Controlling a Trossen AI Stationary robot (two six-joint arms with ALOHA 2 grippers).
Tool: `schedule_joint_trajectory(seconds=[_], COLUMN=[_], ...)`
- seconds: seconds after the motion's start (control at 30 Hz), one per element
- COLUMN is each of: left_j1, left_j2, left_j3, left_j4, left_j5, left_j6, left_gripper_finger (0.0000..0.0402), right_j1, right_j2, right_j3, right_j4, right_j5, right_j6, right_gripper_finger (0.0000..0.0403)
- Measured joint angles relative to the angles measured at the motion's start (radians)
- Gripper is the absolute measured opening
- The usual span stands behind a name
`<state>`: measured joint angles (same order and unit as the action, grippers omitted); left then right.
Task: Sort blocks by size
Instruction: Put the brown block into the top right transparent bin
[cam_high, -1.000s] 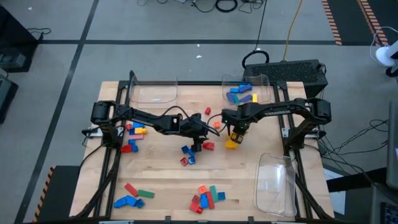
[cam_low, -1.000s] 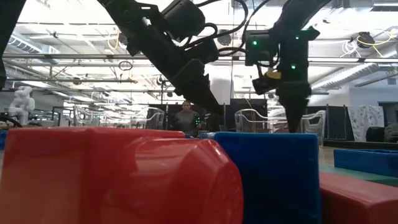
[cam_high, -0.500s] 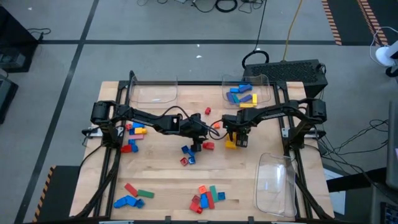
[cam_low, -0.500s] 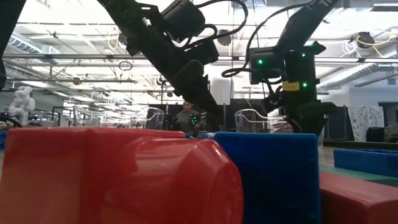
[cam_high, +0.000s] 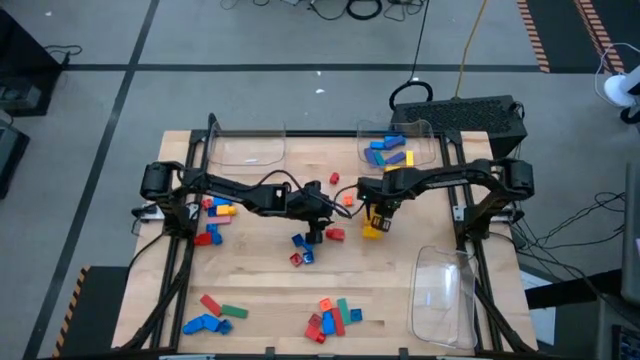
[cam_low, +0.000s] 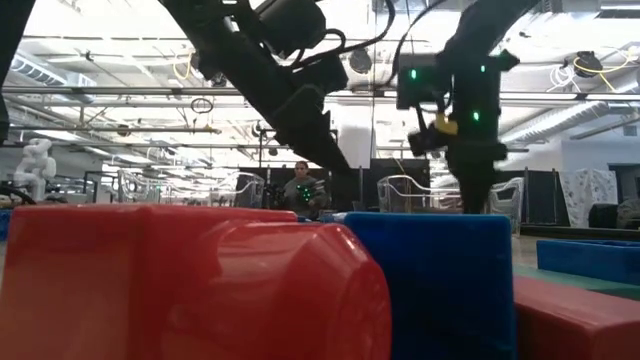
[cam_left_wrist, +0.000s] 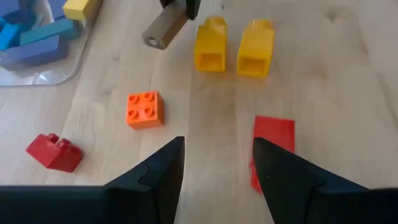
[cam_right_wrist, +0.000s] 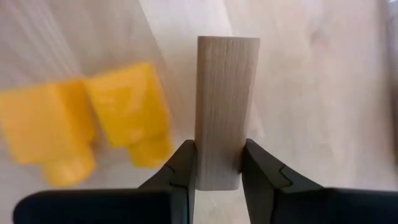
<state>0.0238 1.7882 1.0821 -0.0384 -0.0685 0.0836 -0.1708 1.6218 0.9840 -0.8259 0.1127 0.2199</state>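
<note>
My right gripper (cam_right_wrist: 217, 155) hangs over the table's middle (cam_high: 385, 205), pointing down, shut on a tan wooden bar (cam_right_wrist: 227, 106). The left wrist view shows the same bar (cam_left_wrist: 165, 30) in the air. Below it, two yellow blocks (cam_right_wrist: 127, 112) (cam_right_wrist: 46, 130) lie side by side on the wood (cam_high: 372, 230). My left gripper (cam_left_wrist: 217, 158) slants down, open, just left of them (cam_high: 322, 228), with nothing between its fingers. A flat red block (cam_left_wrist: 272, 146) lies beside one fingertip. An orange block (cam_left_wrist: 145, 109) and a small red one (cam_left_wrist: 54, 152) lie nearby. My right gripper pinches the wooden bar between its two fingers, on its two long sides near one end (cam_right_wrist: 219, 171). The fingers (cam_right_wrist: 183, 168) come from above. The bar sticks out past the fingertips, slanted, and is lifted clear of the table above the yellow blocks.
A clear tray (cam_high: 425, 135) at the far right holds several blue blocks and a yellow one. Clear trays stand at the far left (cam_high: 247, 148) and near right (cam_high: 445, 290). Loose blocks lie at the left (cam_high: 215, 210), the middle (cam_high: 302, 248) and the near edge (cam_high: 330, 315) (cam_high: 213, 315).
My right gripper dipped toward the table beside the yellow blocks with its fingers spread wider, then came back up to its earlier height with the fingers drawn together. The yellow blocks have stayed on the table.
</note>
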Motion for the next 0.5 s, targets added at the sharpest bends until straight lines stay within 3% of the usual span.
schedule_joint_trajectory(seconds=[0.1, 0.27, 0.5], left_j1=[-0.006, -0.017, -0.023], left_j2=[0.0, 0.0, 0.0], left_j3=[0.0, 0.0, 0.0], left_j4=[-0.004, 0.004, 0.006], left_j5=[0.0, 0.0, 0.001], left_j6=[-0.018, -0.017, -0.018], left_gripper_finger=[0.0192, 0.0192, 0.0192], right_j1=[0.0, -0.037, -0.222], right_j2=[-0.058, -0.146, -0.155], right_j3=[0.032, 0.1, 0.127], right_j4=[-0.008, -0.056, -0.063], right_j5=[0.017, 0.155, 0.2], right_j6=[0.02, 0.031, 0.052], right_gripper_finger=[0.0072, 0.0072, 0.0072])
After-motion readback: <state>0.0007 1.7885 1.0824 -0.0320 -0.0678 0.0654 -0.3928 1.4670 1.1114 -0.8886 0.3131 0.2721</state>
